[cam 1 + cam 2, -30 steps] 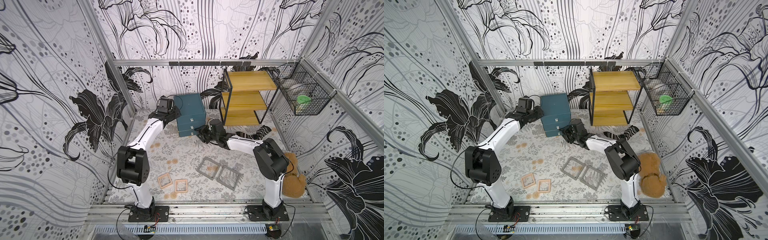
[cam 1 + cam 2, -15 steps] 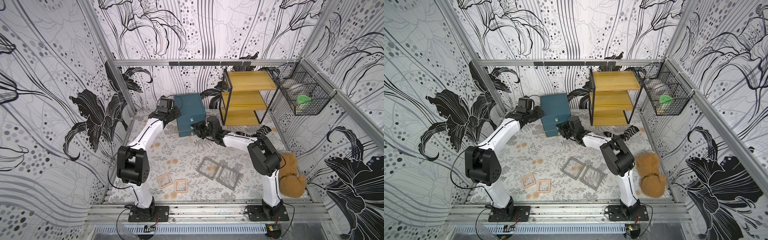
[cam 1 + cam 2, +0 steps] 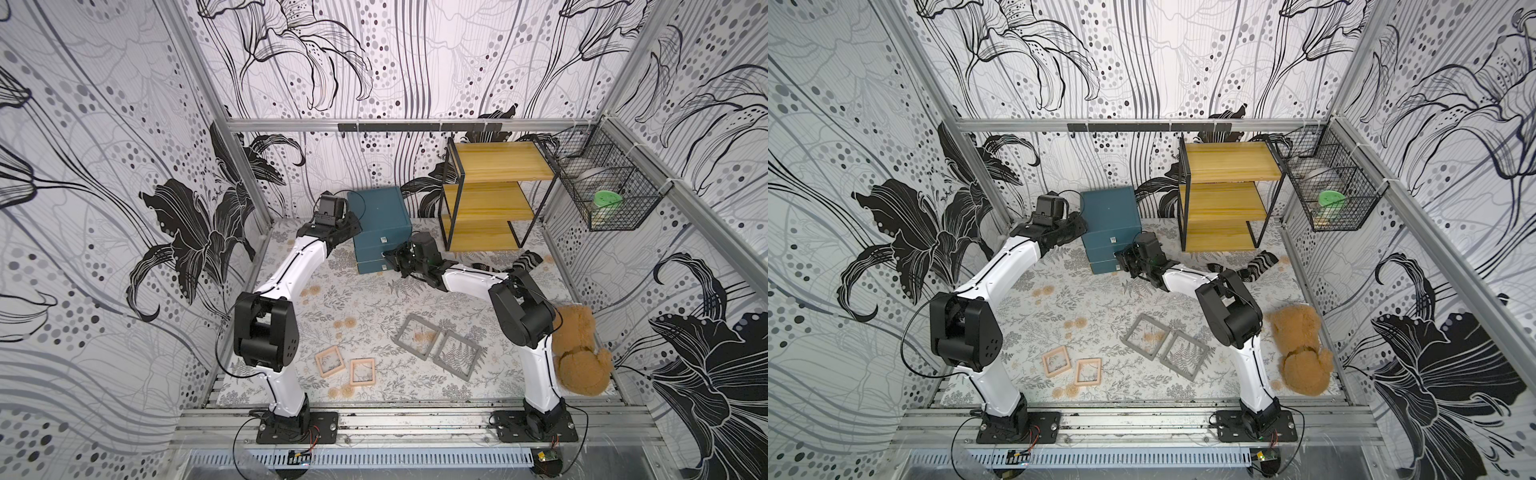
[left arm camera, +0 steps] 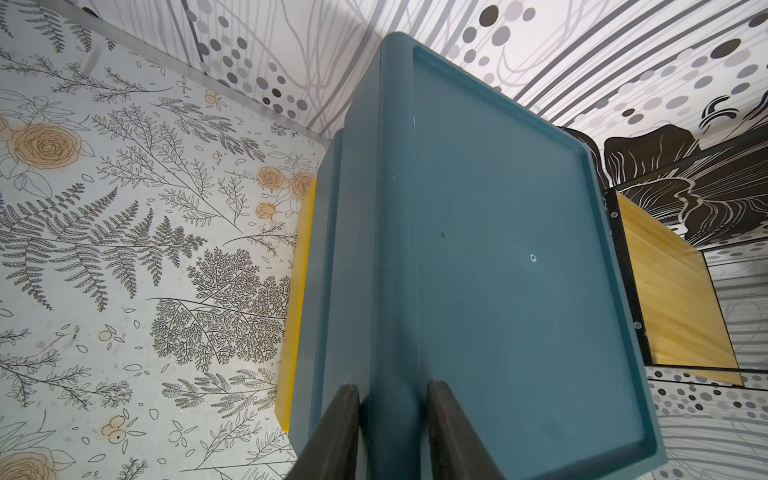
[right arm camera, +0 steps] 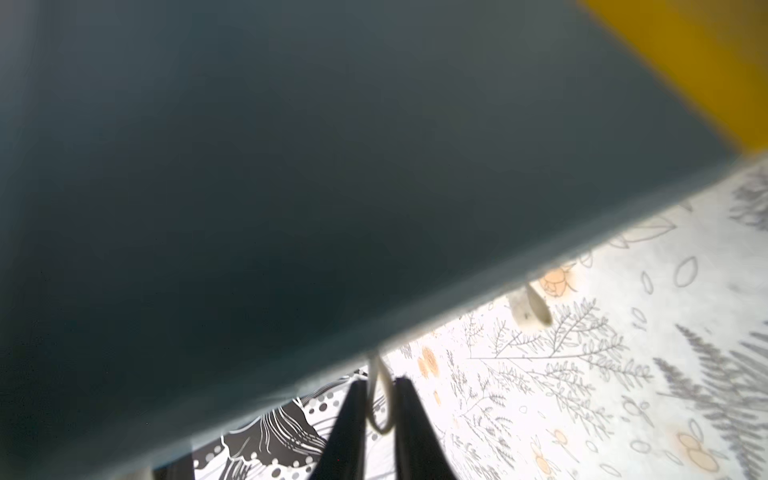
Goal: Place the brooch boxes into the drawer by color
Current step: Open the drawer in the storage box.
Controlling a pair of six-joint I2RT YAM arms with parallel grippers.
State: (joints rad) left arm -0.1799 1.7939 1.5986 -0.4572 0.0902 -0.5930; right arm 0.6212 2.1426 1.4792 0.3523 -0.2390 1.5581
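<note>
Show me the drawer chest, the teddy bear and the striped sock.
drawer chest [image 3: 379,212], in a top view, flat top
teddy bear [image 3: 582,365], in a top view, middle
striped sock [image 3: 525,262], in a top view, wider end

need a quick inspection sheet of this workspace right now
surface: floral mat, flat, no spill seen
job's things: two grey boxes and two tan boxes lie on mat; yellow edge at chest, placing unclear
clutter: teddy, sock, shelf, wire basket
claws: left claw shut on chest's top edge; right claw shut on a knob
cables: loop by left arm, off the boxes
surroundings: patterned walls
</note>
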